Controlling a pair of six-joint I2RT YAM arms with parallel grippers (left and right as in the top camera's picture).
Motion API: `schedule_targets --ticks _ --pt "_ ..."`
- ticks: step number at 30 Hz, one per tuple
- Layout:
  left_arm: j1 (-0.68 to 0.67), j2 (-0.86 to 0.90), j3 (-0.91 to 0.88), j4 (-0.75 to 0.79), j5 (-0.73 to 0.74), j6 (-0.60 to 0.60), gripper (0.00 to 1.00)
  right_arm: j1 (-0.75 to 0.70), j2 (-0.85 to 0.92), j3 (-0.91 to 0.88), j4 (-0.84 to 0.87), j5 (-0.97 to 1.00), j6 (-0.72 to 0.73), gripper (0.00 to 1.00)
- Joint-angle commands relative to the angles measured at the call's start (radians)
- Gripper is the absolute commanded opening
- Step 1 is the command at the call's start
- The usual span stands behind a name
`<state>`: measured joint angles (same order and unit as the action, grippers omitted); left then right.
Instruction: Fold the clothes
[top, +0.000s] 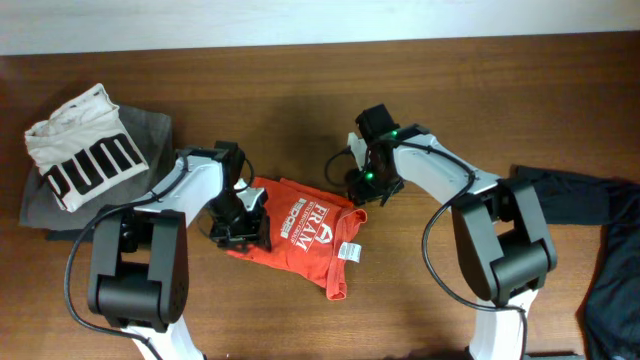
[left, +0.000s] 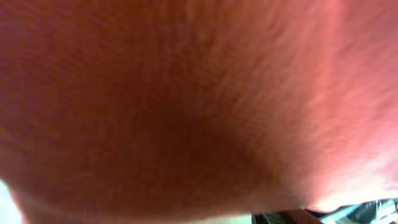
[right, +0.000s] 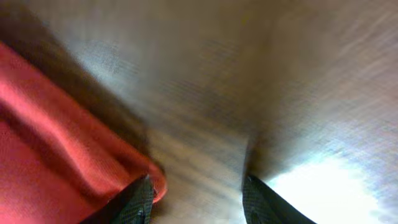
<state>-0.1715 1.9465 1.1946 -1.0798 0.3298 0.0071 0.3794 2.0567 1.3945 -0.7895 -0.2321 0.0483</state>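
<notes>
A: Where is the orange-red T-shirt (top: 300, 232)?
B: At frame centre, rumpled, only one. Two grippers flank it, probably to take edges for folding. The left gripper (top: 238, 222) is over its left edge; open or closed, I cannot tell. The right gripper (top: 362, 185), at the upper-right corner, has its jaws apart and empty.
A: Other clothes?
B: One white PUMA shirt (top: 85, 150) on one grey garment (top: 150, 125), upper left.

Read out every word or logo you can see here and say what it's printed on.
"PUMA": black letters on the white shirt.
"FRAM": white letters on the orange-red T-shirt; the smaller lines beside it are too small to read.
The white tag on it: print unreadable.
Wrist views: no text.
</notes>
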Motion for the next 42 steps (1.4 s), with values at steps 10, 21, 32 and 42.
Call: schedule_targets --ticks 10,21,32,42 --pt "0.051 -0.005 0.105 0.266 -0.166 0.005 0.56 0.165 0.024 -0.001 -0.172 -0.008 0.013 0.41" --pt "0.086 -0.005 0.415 -0.103 -0.078 0.005 0.99 0.15 0.017 -0.001 -0.216 0.011 0.021 0.4" --pt "0.087 -0.004 0.131 -0.017 0.062 -0.037 0.99 -0.076 -0.127 -0.001 -0.294 0.035 0.012 0.42" --pt "0.066 -0.004 -0.175 0.385 0.309 -0.042 0.95 -0.171 -0.167 -0.001 -0.34 0.035 0.012 0.42"
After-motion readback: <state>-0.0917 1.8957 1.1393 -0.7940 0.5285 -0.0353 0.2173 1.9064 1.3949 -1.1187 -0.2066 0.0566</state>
